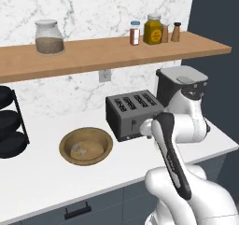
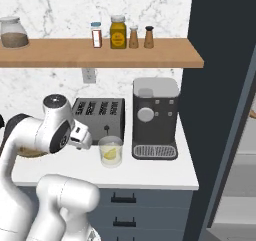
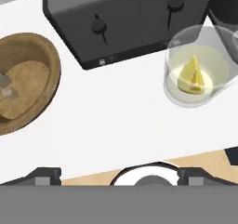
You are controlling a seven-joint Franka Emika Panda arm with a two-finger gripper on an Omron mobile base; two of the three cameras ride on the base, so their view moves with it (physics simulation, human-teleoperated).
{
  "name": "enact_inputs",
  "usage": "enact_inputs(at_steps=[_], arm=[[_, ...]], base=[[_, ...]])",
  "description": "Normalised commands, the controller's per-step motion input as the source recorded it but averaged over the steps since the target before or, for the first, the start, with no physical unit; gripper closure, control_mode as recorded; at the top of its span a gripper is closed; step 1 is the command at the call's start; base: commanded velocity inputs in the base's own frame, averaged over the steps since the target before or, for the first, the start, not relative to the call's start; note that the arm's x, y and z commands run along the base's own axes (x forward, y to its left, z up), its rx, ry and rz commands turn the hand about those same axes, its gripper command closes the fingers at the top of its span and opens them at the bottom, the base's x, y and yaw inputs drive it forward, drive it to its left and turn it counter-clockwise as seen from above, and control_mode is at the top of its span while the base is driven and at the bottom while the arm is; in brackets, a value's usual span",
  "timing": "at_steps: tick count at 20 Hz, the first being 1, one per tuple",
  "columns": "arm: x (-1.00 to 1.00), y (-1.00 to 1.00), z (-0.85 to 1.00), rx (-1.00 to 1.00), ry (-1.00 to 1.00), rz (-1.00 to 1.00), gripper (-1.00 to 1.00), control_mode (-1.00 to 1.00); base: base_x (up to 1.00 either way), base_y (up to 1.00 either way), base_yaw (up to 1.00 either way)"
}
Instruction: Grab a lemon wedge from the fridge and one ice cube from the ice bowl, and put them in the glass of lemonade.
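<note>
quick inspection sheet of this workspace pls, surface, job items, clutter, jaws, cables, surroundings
surface: white counter over grey-blue drawers, marble wall behind.
job's things: lemon wedge already lies in the glass of lemonade, which stands in front of the toaster; ice bowl sits left of the toaster with pale ice cubes inside; fridge stands to the right, its door open.
clutter: coffee machine beside the glass; black tiered rack at far left.
grippers: gripper above the counter, jaws wide open, holding nothing.
cables: nothing seen; one wall outlet.
surroundings: wooden shelf with lidded jar and spice bottles.
</note>
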Motion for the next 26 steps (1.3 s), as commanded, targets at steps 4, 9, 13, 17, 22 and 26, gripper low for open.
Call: enact_inputs(at_steps=[4, 9, 13, 17, 22, 26], arm=[[-0.08, 1.00, 0.00, -0.02, -0.02, 0.08, -1.00, -1.00], [0.00, 1.00, 0.00, 0.00, 0.00, 0.09, -1.00, -1.00], [0.22, 0.88, 0.00, -0.01, 0.09, 0.12, -1.00, -1.00], [0.28, 0.61, 0.00, -0.07, 0.14, 0.11, -1.00, -1.00], [0.14, 0.45, 0.00, -0.03, 0.02, 0.03, -1.00, -1.00], [0.04, 0.22, -0.01, -0.01, 0.04, 0.00, -1.00, -1.00]], base=[[0.00, 0.00, 0.00], [0.00, 0.00, 0.00], [0.00, 0.00, 0.00], [0.00, 0.00, 0.00], [0.00, 0.00, 0.00], [0.00, 0.00, 0.00]])
